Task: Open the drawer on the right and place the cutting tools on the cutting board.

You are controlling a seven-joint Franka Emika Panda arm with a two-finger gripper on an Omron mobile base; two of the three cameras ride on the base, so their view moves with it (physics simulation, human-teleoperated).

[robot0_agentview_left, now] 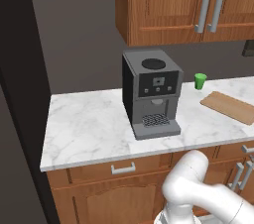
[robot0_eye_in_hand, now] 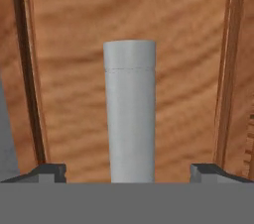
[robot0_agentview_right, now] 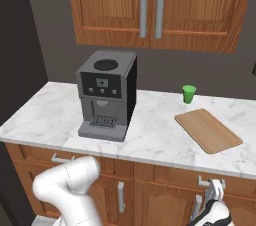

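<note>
The drawer [robot0_agentview_right: 227, 179] on the right is shut, below the marble counter's edge; its brown wood front [robot0_eye_in_hand: 74, 69] shows close up in the hand view. My gripper [robot0_eye_in_hand: 130, 173] is open, and the drawer's grey handle [robot0_eye_in_hand: 130, 109] stands between the two dark fingertips [robot0_eye_in_hand: 49, 171] without either touching it. In the right base view the gripper [robot0_agentview_right: 212, 193] reaches up to that handle [robot0_agentview_right: 210, 182] from below. The cutting board [robot0_agentview_right: 207, 130] [robot0_agentview_left: 230, 106] lies flat on the counter above the drawer. The cutting tools are hidden.
A grey coffee machine [robot0_agentview_left: 151, 94] [robot0_agentview_right: 106, 95] stands mid-counter, and a small green cup [robot0_agentview_left: 200, 81] [robot0_agentview_right: 189, 93] sits behind the board. Wall cabinets with long grey handles [robot0_agentview_right: 151, 5] hang above. Another drawer [robot0_agentview_left: 123, 168] is shut at the left. A dark wall [robot0_agentview_left: 20, 94] bounds the left.
</note>
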